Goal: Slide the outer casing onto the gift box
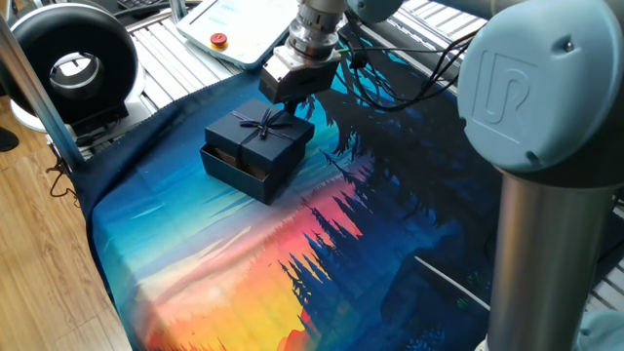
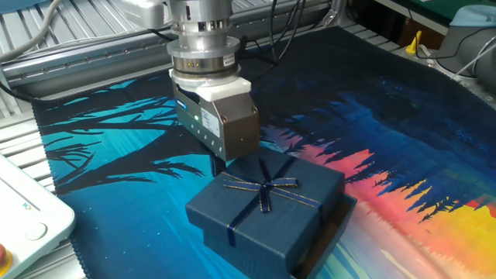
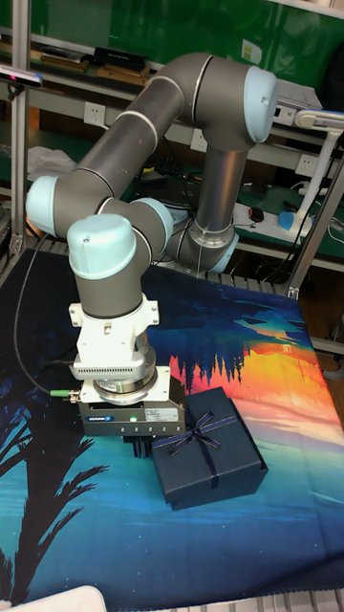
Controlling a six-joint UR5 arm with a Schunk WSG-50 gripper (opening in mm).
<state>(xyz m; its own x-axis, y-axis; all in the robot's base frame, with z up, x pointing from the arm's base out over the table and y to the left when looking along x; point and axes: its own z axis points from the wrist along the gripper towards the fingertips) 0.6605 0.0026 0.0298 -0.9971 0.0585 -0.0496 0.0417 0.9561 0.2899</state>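
Outer casing [image 1: 261,132], bow on top, lying on the far left part of the printed cloth [image 1: 244,263], drawn most of the way over the gift box [image 1: 237,172]. Upright and flat, not tilted. In one fixed view, only a narrow strip of the tray poking out from under the casing's near-left edge; in the other fixed view, the same strip showing as a dark lip at the right of the casing. Contents of the tray almost wholly covered; too dark in the gap to tell more.

By judgement, well past the halfway mark: casing started onto the tray, aligned with it, and closed to within a sliver. Left to do: the last bit of travel until casing and tray edges sit flush, then a clear withdrawal.

Just behind the casing's far edge, the gripper [image 2: 219,163], low and close against the cardboard, seemingly touching its side wall, though actual contact not certain. Not clamped on the casing in any view. Fingers partly visible below the gripper body, nearly closed together. In the tall fixed view, gripper body directly left of the casing, arm rising behind it.
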